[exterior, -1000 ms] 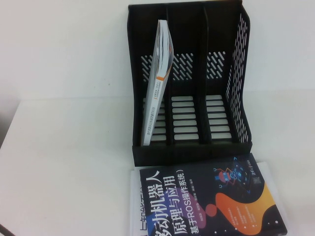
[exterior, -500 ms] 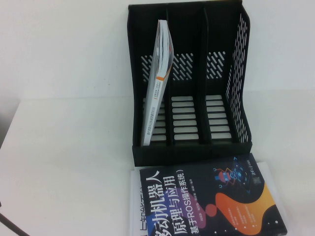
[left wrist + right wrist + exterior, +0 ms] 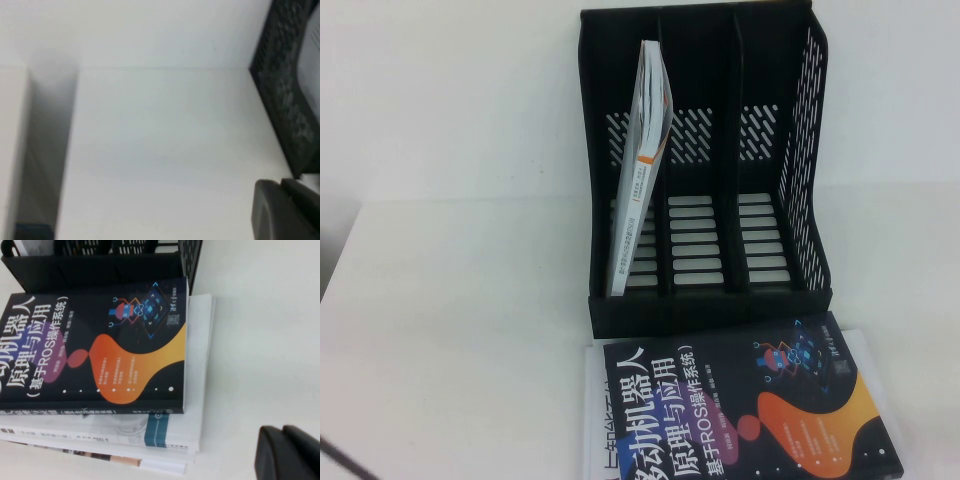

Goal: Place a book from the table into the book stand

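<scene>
Frankly, very little has changed over the last second: the dark book (image 3: 745,410) lies flat on top of a small stack (image 3: 165,432) on the table (image 3: 460,330), just in front of the stand (image 3: 705,300), exactly where it was. The white book (image 3: 642,170) leans in the stand's left slot as before; the middle and right slots are empty. Only a thin dark sliver (image 3: 330,462) at the table's near left edge has shifted, and what it is cannot be told. The right gripper (image 3: 290,452) hovers over bare table near the stack's right side. The left gripper (image 3: 285,210) hangs over the table, left of the stand. Both are closed. By my judgement the pick has not begun, and the right arm is better placed for it.
</scene>
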Motion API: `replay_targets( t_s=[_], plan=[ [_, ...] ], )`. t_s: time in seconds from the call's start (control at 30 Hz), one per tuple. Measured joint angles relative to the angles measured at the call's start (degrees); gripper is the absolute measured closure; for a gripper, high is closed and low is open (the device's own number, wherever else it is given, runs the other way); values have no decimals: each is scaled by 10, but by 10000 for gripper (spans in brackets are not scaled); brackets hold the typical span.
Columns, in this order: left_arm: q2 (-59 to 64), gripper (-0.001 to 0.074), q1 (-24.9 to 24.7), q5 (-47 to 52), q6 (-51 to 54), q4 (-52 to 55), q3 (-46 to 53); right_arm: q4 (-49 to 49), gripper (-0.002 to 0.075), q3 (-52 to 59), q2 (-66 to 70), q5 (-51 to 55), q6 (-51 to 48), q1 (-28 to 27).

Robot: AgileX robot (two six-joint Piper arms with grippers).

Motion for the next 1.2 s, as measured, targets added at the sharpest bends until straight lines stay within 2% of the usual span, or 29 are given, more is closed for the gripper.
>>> replay_targets(
  t_s=[0.3,0.4,0.53,0.9,1.0,1.2],
  plan=[
    [-101,737,44,97,35,37,12,0,726,0,0,0,0,0],
    [-137,737,62,91,38,38,38,0,726,0,0,0,0,0],
    [-179,737,70,19,39,29,109,0,726,0,0,0,0,0],
    [-218,737,70,-297,42,-2,366,1,726,0,0,0,0,0],
    [-218,737,70,-329,39,-2,398,1,726,0,0,0,0,0],
    [-220,737,70,-293,10,-2,399,1,726,0,0,0,0,0]
  ],
)
